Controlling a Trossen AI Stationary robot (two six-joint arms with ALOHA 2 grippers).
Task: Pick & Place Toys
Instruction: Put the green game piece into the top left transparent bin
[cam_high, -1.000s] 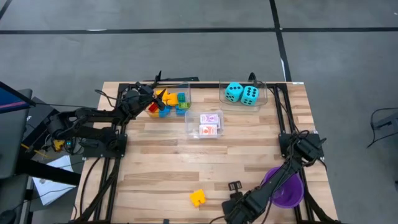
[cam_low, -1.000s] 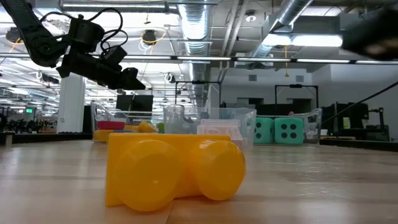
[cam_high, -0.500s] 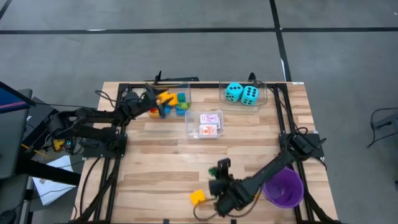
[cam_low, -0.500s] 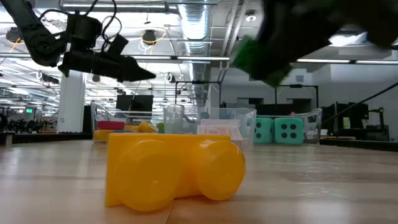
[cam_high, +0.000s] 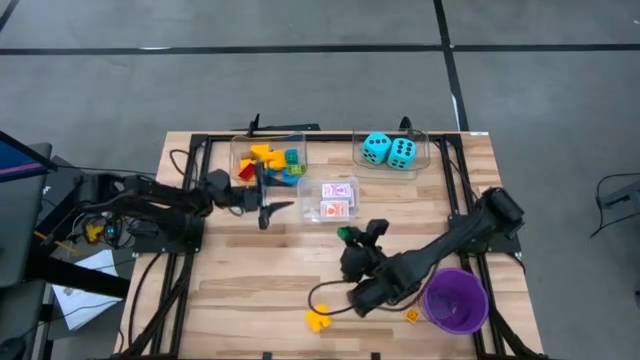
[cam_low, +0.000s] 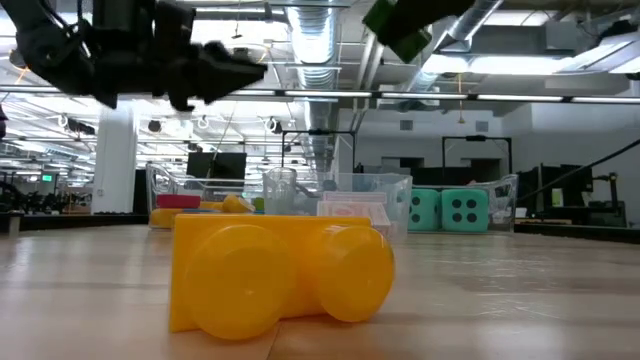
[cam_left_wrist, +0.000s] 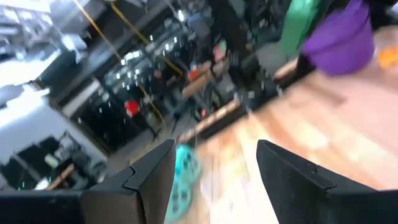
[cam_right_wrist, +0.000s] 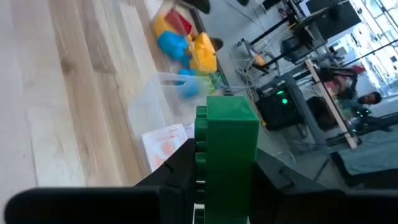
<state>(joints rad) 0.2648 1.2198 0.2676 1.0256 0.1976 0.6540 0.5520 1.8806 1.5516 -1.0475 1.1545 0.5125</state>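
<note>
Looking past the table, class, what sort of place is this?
Probably an industrial-style robotics lab: exposed ceiling ducts, rows of equipment benches behind the wooden table, and two robot arms.

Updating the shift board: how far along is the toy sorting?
Done: bricks, dice and card packs sit in clear bins. In hand: the right hand grips a green brick; the left hand is open, empty. Left: a yellow brick on the table.

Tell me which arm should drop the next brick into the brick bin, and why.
Left, most likely. The right gripper is already shut on a green brick, raised above the table. The left gripper is open and empty beside the brick bin, so it would first need to fetch one.
</note>
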